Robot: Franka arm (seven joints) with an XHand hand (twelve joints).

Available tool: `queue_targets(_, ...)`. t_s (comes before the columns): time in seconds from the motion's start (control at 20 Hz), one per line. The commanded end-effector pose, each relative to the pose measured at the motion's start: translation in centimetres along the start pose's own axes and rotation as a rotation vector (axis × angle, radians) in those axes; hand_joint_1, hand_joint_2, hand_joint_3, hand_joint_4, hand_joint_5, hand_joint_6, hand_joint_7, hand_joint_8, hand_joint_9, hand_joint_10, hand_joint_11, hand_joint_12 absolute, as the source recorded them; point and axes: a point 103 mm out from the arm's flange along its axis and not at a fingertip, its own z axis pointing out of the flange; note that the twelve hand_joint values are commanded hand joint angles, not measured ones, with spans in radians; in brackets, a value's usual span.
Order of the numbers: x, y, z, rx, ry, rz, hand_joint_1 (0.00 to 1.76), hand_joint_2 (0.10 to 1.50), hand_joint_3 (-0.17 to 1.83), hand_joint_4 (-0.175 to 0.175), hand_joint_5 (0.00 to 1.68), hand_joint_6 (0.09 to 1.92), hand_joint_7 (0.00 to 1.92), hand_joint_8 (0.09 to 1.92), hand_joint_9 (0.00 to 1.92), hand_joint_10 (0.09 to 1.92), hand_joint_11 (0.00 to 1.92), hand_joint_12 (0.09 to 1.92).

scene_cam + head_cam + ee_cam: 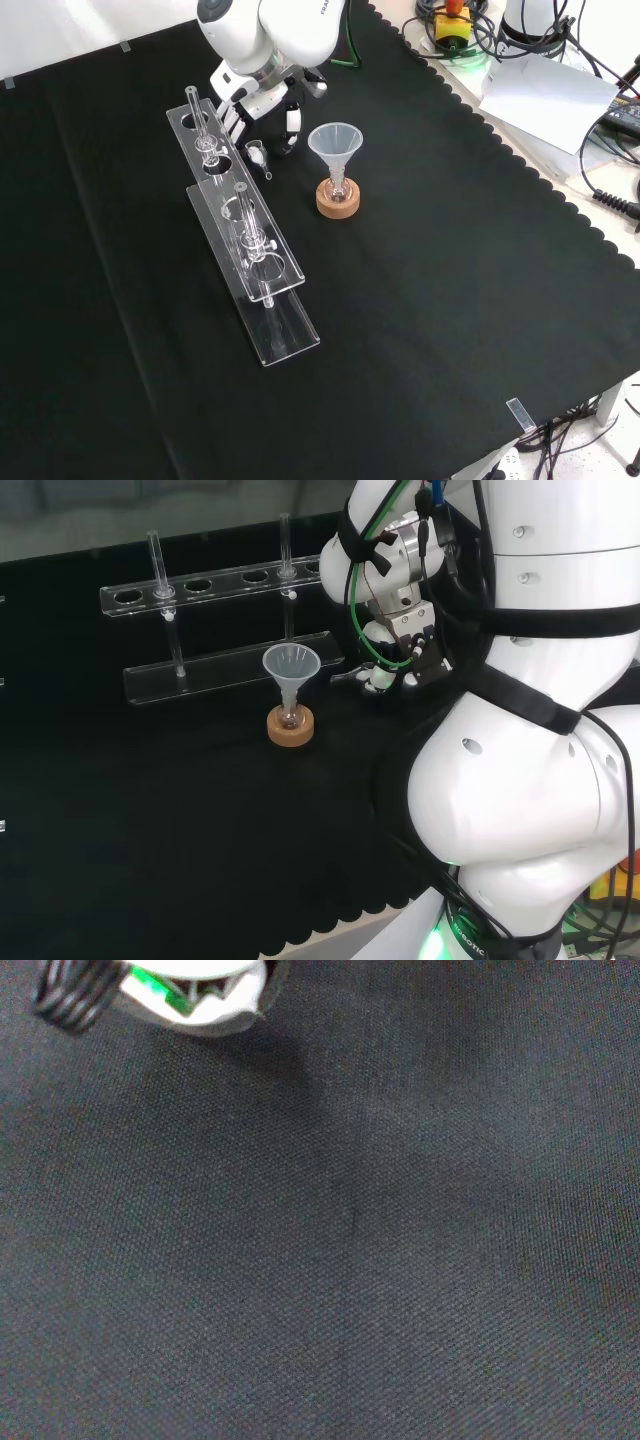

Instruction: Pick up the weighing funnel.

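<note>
Robot hand (265, 100) open-fingered beside weighing funnel (258, 156) on cloth (420, 300); funnel (334, 143) stands in flask (338, 187)

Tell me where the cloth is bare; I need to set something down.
Bare, in the front view: the wide cloth right of and below the funnel, and the strip left of the tube rack. Crowded: between rack and funnel, where the weighing funnel lies by the robot hand.

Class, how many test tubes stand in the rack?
2. In the head view, one test tube stands near the rack's left end, the other toward its right, behind the funnel.
</note>
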Motion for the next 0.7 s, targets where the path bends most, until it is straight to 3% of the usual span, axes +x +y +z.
queue_targets(0.05,-0.07,0.33,0.17,0.004,0.000,0.000,0.93,0.61,0.63,-0.012,0.61,0.76,0.40,0.69,0.69,0.55,0.46,1.31)
queue_targets(0.7,-0.27,1.07,0.05,0.012,-0.001,0.005,0.92,0.65,0.66,0.002,0.70,0.83,0.42,0.69,0.71,0.55,0.47,1.31)
